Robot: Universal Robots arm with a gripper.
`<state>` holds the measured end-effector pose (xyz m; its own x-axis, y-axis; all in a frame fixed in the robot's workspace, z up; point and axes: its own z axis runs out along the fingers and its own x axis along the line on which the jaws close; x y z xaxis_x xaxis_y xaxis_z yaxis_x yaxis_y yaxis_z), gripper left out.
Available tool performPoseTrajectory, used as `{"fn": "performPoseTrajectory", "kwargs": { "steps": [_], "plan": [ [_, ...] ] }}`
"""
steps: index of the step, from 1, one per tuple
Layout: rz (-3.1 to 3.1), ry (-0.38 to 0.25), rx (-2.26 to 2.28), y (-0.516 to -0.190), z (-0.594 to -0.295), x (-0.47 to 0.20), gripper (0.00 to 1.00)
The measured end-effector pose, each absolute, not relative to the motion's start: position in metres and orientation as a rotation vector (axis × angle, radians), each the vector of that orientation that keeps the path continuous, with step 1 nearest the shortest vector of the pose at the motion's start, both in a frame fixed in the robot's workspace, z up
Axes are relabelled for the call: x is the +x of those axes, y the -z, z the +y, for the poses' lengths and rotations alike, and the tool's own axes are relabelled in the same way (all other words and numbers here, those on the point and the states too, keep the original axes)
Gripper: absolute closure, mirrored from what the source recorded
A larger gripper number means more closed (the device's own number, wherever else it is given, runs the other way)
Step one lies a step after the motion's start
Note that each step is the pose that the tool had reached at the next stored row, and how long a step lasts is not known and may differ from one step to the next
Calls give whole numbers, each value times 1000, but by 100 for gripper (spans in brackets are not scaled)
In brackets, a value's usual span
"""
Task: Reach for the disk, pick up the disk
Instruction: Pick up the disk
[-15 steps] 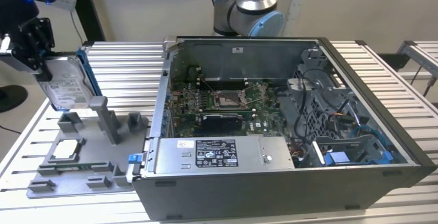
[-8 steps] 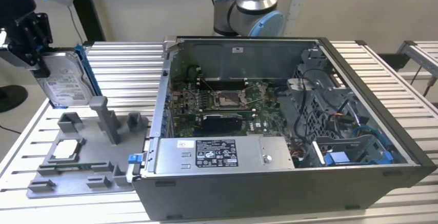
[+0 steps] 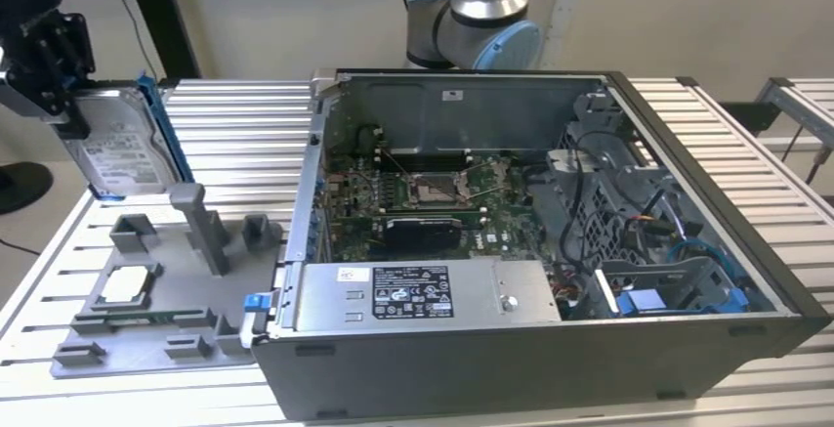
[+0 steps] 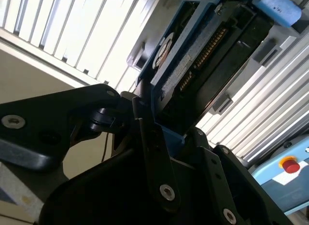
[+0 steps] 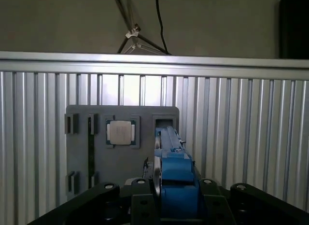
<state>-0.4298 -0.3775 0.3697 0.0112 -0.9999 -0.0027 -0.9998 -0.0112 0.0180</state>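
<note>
Exterior view high over the slatted table (image 3: 234,114); both wrist views close along the disk (image 5: 175,176) (image 4: 193,56).

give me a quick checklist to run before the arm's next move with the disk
1. Grip on the disk: ok, jaws shut on its blue-framed edge in both wrist views.
2. Disk out of its slot: ok, the disk is held above the grey tray in the exterior view.
3. Disk off the tray: ok, it hangs above it in the exterior view.
4. Clearance from the tall post: cannot tell, the disk's lower corner overlaps it in the exterior view.
5. Chip seated in its tray pocket: ok.
6. Distance from the computer case: ok, well apart.
</note>
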Motion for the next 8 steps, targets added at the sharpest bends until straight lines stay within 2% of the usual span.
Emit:
{"fn": "performPoseTrajectory", "kwargs": {
  "steps": [8],
  "plan": [
    [-2201, 23, 2226, -383, -377, -430, 100]
  ]
}}
